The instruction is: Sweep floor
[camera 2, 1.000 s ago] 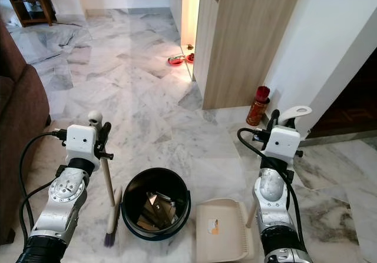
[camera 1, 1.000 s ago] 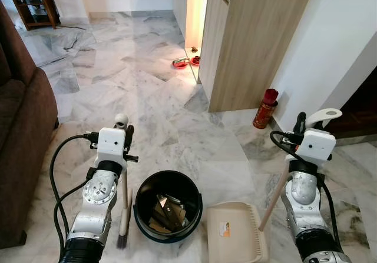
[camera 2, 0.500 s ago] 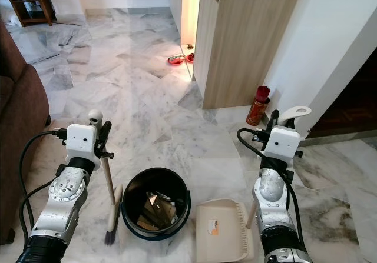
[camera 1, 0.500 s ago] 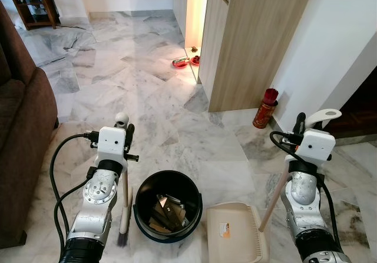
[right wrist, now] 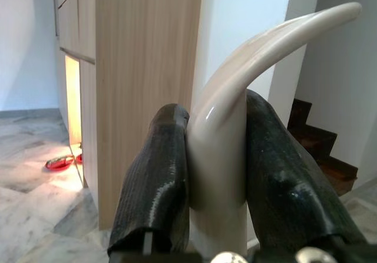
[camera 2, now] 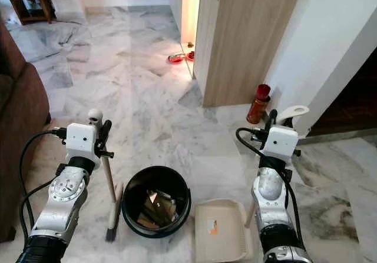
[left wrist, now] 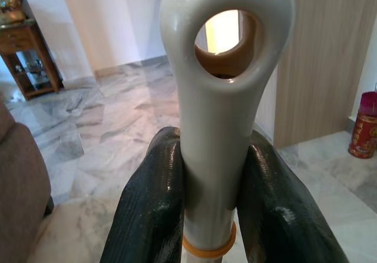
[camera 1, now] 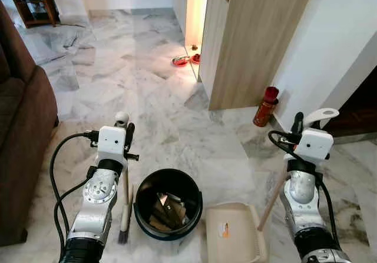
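From the head camera, the left gripper [camera 1: 125, 135] clamps the white-handled hand broom [camera 1: 124, 216], its dark bristles resting on the grey-veined marble floor [camera 1: 147, 92] just beside the round black bin [camera 1: 167, 211], which appears to hold scraps of paper or card. The right gripper [camera 1: 301, 125] clamps the wooden-shafted beige plastic dustpan [camera 1: 232, 239], set flat beside the bin. Against a second ago, only the camera has drifted; tools and bin have not moved, suggesting a pause between sweeps.

Left wrist: black fingers [left wrist: 150, 210] pinch the broom's looped handle.

Right wrist: fingers [right wrist: 156, 180] squeeze the dustpan's curved cream grip.
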`<state>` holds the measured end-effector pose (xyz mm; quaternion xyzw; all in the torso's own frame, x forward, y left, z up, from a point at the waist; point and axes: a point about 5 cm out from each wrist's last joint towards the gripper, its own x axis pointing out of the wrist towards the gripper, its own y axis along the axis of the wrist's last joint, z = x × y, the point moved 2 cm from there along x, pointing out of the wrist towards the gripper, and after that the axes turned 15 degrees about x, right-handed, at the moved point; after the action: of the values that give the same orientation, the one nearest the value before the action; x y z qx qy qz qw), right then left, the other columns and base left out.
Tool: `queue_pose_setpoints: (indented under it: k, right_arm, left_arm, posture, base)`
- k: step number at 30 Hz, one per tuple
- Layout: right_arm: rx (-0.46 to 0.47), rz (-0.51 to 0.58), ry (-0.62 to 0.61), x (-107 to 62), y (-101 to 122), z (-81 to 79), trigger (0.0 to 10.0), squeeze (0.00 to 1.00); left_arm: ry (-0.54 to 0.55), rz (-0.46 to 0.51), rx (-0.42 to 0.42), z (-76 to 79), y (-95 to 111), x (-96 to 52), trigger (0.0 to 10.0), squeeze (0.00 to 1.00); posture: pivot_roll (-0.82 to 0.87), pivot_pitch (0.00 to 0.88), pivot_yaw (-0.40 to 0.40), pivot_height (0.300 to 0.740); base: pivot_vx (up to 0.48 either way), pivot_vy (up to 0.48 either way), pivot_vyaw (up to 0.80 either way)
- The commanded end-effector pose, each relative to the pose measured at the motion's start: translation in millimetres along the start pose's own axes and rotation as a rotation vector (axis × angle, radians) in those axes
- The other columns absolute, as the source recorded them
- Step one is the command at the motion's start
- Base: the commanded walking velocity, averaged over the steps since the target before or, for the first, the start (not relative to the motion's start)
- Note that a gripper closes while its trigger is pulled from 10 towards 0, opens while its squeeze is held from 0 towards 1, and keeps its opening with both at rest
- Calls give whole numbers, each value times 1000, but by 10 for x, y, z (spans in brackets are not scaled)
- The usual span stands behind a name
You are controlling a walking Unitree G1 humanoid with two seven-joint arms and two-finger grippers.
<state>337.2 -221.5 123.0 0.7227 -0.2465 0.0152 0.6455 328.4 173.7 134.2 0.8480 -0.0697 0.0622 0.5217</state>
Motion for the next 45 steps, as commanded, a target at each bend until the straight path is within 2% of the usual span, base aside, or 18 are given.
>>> queue_pose_setpoints:
  k: [1, 28, 45]
  right_arm:
    - [5, 34, 8, 41, 64, 0, 10000, 0]
    - [1, 30, 5, 31, 51, 22, 10000, 0]
    - [9, 28, 1, 4, 33, 6, 10000, 0]
  left_arm:
    - [12, 64, 17, -29, 129, 24, 10000, 0]
    - [13, 58, 17, -22, 119, 24, 10000, 0]
    - [-2, 63, 8, 28, 115, 36, 10000, 0]
  posture:
    - [189, 48, -46, 740]
    - [186, 58, -48, 740]
    - [166, 17, -38, 740]
  base:
    - [-277, 0, 0]
    - [-268, 0, 0]
    - [-266, 0, 0]
